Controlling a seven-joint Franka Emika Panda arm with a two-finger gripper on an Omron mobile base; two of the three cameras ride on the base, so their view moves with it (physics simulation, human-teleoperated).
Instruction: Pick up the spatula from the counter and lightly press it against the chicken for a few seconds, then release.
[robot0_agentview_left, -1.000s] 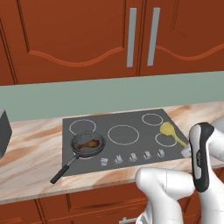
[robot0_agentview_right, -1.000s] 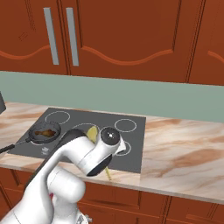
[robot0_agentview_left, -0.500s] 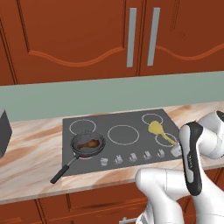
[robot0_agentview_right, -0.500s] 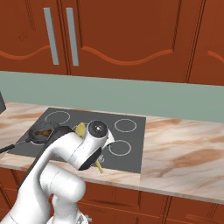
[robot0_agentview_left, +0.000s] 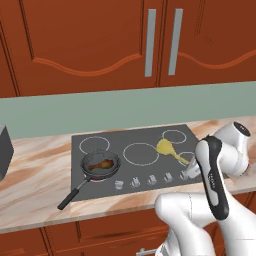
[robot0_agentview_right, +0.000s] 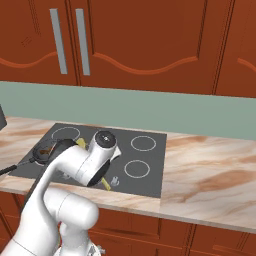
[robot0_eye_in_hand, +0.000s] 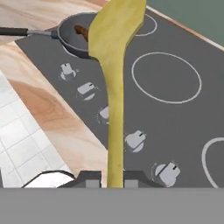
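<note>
My gripper (robot0_eye_in_hand: 114, 178) is shut on the handle of the yellow spatula (robot0_eye_in_hand: 116, 83), which I hold in the air above the black cooktop (robot0_eye_in_hand: 175, 113). In the left base view the gripper (robot0_agentview_left: 189, 168) hangs over the cooktop's front right, and the spatula (robot0_agentview_left: 166, 147) points its blade left and away. Left of it, the brown chicken piece (robot0_agentview_left: 100, 163) lies in a small black frying pan (robot0_agentview_left: 113, 163). Seen from the hand, the spatula's blade partly hides the chicken (robot0_eye_in_hand: 82, 30) in the pan (robot0_eye_in_hand: 70, 39). From the right base, my arm hides most of the spatula (robot0_agentview_right: 106, 183) and the pan (robot0_agentview_right: 40, 152).
A row of small knobs (robot0_agentview_left: 135, 182) lines the cooktop's front edge. The pan's long handle (robot0_agentview_left: 71, 193) sticks out toward the counter's front. A dark box (robot0_agentview_left: 4, 150) stands at the far left. Marble counter (robot0_agentview_right: 210, 170) stretches to the right, with wooden cabinets above.
My arm has swung left with the spatula in its grip, carrying the blade from the cooktop's right side to its middle, closer to the pan. The pan and chicken have stayed put.
</note>
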